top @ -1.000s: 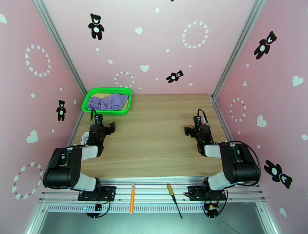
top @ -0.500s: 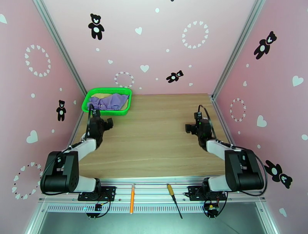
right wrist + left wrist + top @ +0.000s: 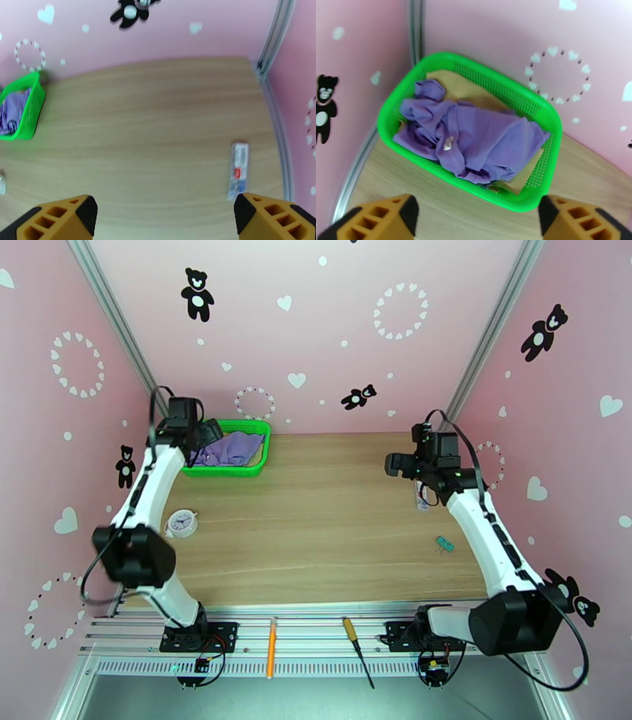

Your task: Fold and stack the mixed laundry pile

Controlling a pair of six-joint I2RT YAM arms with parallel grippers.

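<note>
Left end effector hovers above lavender shirt.

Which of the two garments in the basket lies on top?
The purple shirt. It is crumpled on top, while the tan garment lies flat beneath it, peeking out along the far and near sides of the basket.

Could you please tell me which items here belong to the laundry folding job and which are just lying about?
Belongs to the job: lavender shirt; tan garment beneath it, both in the green basket.

Just lying about: small clock; white packet; teal clip; orange pen; screwdriver.
</note>
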